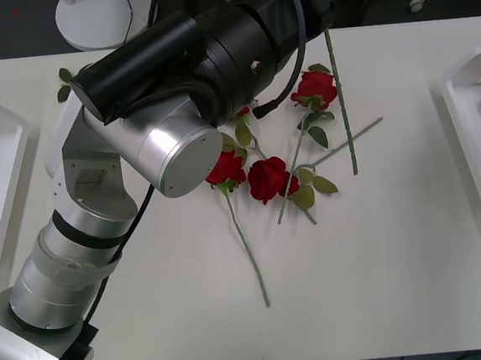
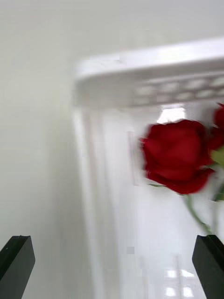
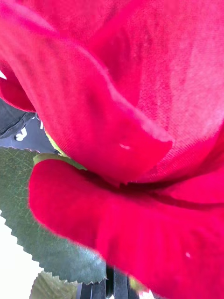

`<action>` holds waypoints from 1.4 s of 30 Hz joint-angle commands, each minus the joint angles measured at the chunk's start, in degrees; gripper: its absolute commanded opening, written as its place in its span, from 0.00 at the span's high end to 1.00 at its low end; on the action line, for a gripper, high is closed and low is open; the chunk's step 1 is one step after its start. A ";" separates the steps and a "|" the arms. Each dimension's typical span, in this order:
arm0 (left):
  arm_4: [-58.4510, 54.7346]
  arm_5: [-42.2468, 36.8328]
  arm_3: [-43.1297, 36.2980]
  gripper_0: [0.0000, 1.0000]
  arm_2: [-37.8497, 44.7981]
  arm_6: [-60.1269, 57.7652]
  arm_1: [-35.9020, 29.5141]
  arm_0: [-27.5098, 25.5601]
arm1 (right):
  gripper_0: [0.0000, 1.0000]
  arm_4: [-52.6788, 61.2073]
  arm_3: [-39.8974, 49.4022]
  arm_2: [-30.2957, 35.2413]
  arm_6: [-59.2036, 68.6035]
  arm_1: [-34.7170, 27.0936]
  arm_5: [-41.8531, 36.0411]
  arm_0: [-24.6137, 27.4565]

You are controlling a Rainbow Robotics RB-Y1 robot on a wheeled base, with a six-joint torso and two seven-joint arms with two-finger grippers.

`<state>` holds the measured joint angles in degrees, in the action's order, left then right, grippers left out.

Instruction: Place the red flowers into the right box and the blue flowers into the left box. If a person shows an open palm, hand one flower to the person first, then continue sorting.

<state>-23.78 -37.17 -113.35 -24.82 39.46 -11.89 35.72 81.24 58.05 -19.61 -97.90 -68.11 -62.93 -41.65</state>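
Observation:
At least four red flowers lie at mid-table: one (image 1: 225,171) beside my left arm's elbow, one (image 1: 270,179) next to it, one (image 1: 315,87) farther back, one mostly hidden under the arm. My left arm (image 1: 172,76) reaches over them toward the far edge. My left gripper (image 3: 112,286) is shut on another red flower (image 3: 140,140), and its stem (image 1: 340,95) hangs down over the table. The right gripper (image 2: 112,266) is open above the right box (image 2: 140,65), where a red flower (image 2: 175,154) lies. The right box (image 1: 472,126) and left box (image 1: 3,167) sit at the table's ends. The blue flowers and the person are out of view.
A green leaf sprig (image 1: 63,82) lies on the table beyond my left arm. Behind the table's far edge stand a white round base (image 1: 100,19) and a chair castor (image 1: 417,0). Bare white tabletop (image 1: 382,260) stretches between the flowers and the right box.

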 commanded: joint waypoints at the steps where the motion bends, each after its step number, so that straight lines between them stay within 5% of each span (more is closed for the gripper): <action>1: 0.58 0.96 -2.14 1.00 -0.76 1.23 1.52 0.40 | 0.00 10.95 7.69 0.10 -1.15 -4.75 -3.52 -0.27; 12: 0.58 0.96 -2.14 1.00 -0.76 1.23 1.52 0.40 | 0.00 27.30 26.41 0.72 -4.67 -7.48 -8.88 3.77; 24: 0.58 0.96 -2.14 1.00 -0.76 1.23 1.52 0.40 | 0.00 41.01 30.01 2.83 -19.34 -7.92 -19.60 4.47; 42: 0.58 0.96 -2.14 1.00 -0.76 1.23 1.52 0.40 | 0.00 39.17 40.91 3.18 -18.20 -1.50 -11.96 8.96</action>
<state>-23.74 -37.09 -113.36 -24.91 39.46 -11.84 35.72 120.87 97.68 -18.18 -117.12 -71.89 -75.96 -32.96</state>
